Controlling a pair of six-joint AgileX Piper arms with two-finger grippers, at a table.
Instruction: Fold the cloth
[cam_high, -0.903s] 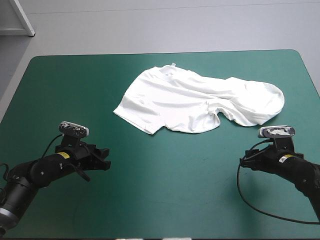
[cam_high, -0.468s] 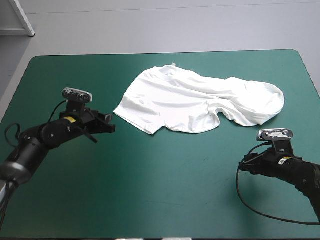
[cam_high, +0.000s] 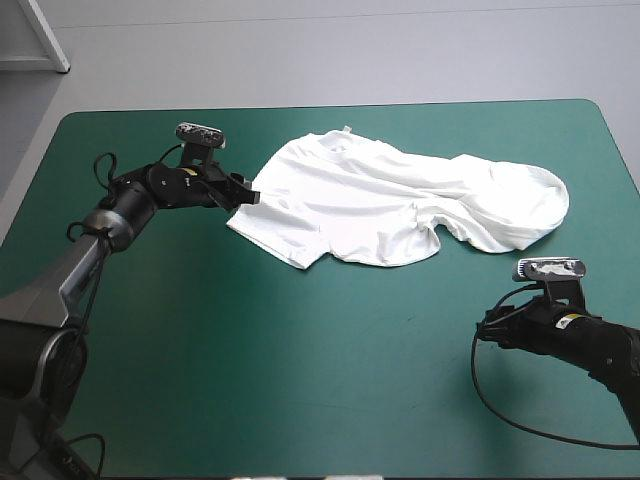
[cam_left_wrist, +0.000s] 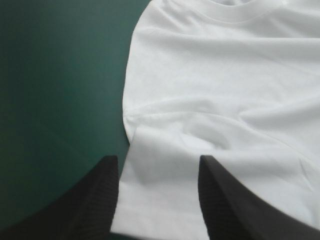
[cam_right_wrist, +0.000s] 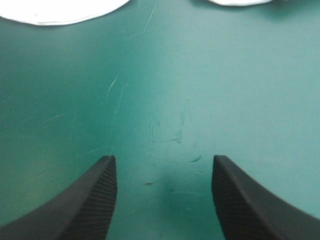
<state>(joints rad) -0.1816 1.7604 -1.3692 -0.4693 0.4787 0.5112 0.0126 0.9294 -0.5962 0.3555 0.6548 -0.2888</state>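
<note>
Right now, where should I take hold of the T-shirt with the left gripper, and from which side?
Probably the sleeve toward the left edge of the table, coming in low from that side. It lies flat as a free flap of the T-shirt, and the open left gripper faces it, sleeve between its fingers.

black left arm (cam_high: 140, 195), black right arm (cam_high: 600, 345), small yellow wrist labels (cam_high: 570, 320), smooth tapered black jaws

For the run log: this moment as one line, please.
fold cloth: no fold yet | T-shirt spread, rumpled | left hand open over sleeve edge | right hand open over bare teal-green cover
</note>
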